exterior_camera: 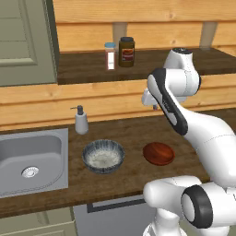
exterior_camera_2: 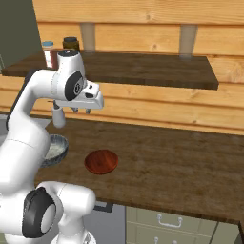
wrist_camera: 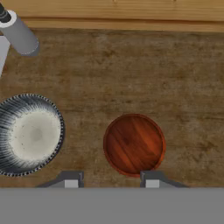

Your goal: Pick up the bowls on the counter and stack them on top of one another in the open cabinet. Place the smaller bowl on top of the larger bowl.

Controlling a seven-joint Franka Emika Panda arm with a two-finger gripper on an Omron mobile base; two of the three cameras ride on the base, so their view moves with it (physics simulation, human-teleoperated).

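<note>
My fingers (wrist_camera: 71, 180) stand apart with nothing between them, their tips rising at the bottom of the hand view, and I judge they sit this way because I am looking straight down from well above the desk (wrist_camera: 175, 78), sizing up the first pick. The gripper (exterior_camera_2: 81, 110) hangs high over the desk, about level with the wall planks under the open cabinet (exterior_camera: 184, 62), so nothing has been grasped yet and both bowls wait below.

The smaller bowl (wrist_camera: 134, 144) lies almost under my hand, just ahead of the right-hand tip: shallow, glossy red-brown, plain, with a wood-like sheen inside. The larger bowl (wrist_camera: 29, 134) sits beside it, apart and not touching, nearer the sink (exterior_camera: 32, 159); its sides are ribbed and streaked grey-blue, its inside pale and speckled. Since it must go under, I reckon it should be carried up first, though my hand is centred closer to the red one.

A soap dispenser (exterior_camera: 81, 120) stands behind the larger bowl by the wall. On the cabinet's dark shelf floor two jars (exterior_camera: 120, 53) stand at the left, leaving bare board to their right for the stack
</note>
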